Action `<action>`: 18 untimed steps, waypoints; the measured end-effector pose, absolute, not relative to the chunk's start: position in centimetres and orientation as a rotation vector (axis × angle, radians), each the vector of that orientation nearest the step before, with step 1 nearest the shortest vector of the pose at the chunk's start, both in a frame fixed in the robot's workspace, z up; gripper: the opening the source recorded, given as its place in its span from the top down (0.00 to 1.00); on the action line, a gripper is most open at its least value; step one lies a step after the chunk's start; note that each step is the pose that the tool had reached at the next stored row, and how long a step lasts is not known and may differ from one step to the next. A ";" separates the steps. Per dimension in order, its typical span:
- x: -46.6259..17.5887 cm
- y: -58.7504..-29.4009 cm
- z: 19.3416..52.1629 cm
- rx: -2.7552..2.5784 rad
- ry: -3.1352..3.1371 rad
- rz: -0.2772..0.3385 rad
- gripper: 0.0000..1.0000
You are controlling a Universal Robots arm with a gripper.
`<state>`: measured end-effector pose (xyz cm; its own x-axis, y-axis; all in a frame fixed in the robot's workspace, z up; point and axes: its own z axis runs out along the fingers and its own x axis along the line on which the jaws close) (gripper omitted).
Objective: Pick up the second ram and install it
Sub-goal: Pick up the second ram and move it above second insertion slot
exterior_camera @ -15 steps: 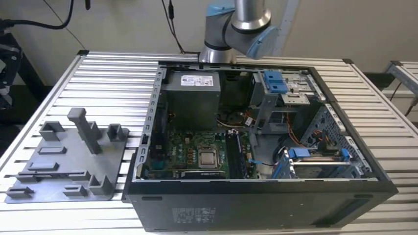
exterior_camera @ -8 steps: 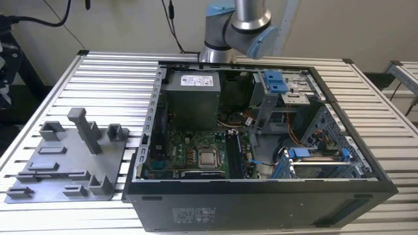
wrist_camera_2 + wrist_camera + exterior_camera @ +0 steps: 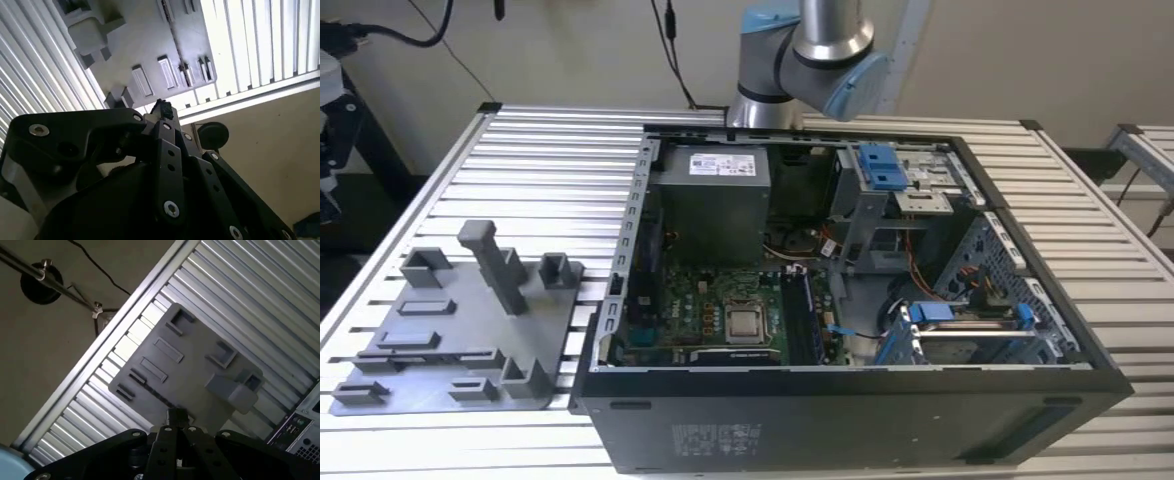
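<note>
- The black metal tool (image 3: pixel 175 416) hangs high over the flat grey plastic holder plate (image 3: pixel 200 335). Its two sides look pressed together, and I can see nothing between them.
- A thin dark line runs along the plate, just below the tip of the tool. I think this is the long, thin, near-black second ram (image 3: pixel 160 399), standing on its edge in its slot. It is too thin to be sure.
- The tool could miss. The ram shows only a skinny edge, so a small slip sideways might land the tool on the plate and not on the stick.
- The tall grey plastic post (image 3: pixel 232 390) stands below the tool, a little off to one side. A crooked way down could bump the post or the small grey blocks (image 3: pixel 167 350) near it.
- A tool pressed together cannot go around the stick. Coming down like this, it might push on the ram's top edge and hurt it.
- A weak or tilted hold could let the stick slip or turn while it is carried.
- The open black computer case (image 3: pixel 854 300) sits well away from the tool, off to the side. The green board (image 3: pixel 707 310) inside has narrow slots, with loose coloured wires (image 3: pixel 923 288) close by. A tilted ram might jam or catch a wire.
- The plate looks like it just lies on the silver slatted tabletop (image 3: pixel 260 295), so a hard pull might drag it along.
</note>
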<state>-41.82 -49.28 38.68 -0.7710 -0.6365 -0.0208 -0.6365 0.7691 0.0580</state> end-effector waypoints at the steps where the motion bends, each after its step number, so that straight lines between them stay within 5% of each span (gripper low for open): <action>1: -41.8 -49.3 38.7 1.089 -2.945 -0.097 0.89; 18: -41.8 -49.3 38.7 1.529 -2.760 -0.081 0.89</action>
